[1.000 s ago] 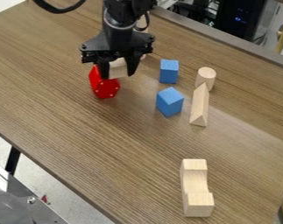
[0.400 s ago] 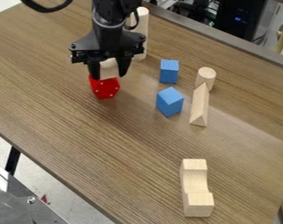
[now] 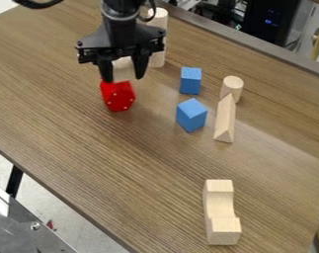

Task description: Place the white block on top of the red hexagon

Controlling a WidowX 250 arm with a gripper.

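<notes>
Camera view: white block (image 3: 124, 70) gripped; table edge (image 3: 57, 194) apart.

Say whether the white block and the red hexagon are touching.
Cannot tell. In the camera view, the white block borders the red hexagon with no gap showing, but the downward slant could hide one.

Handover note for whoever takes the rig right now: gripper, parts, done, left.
Gripper: closed on the white block, a finger on each side.
Parts: block is over the red hexagon, near its top edge; can't tell whether they touch.
Done: block grasped and brought to the hexagon.
Left: check it is centred, seat it if needed, release, back off without nudging it.
</notes>
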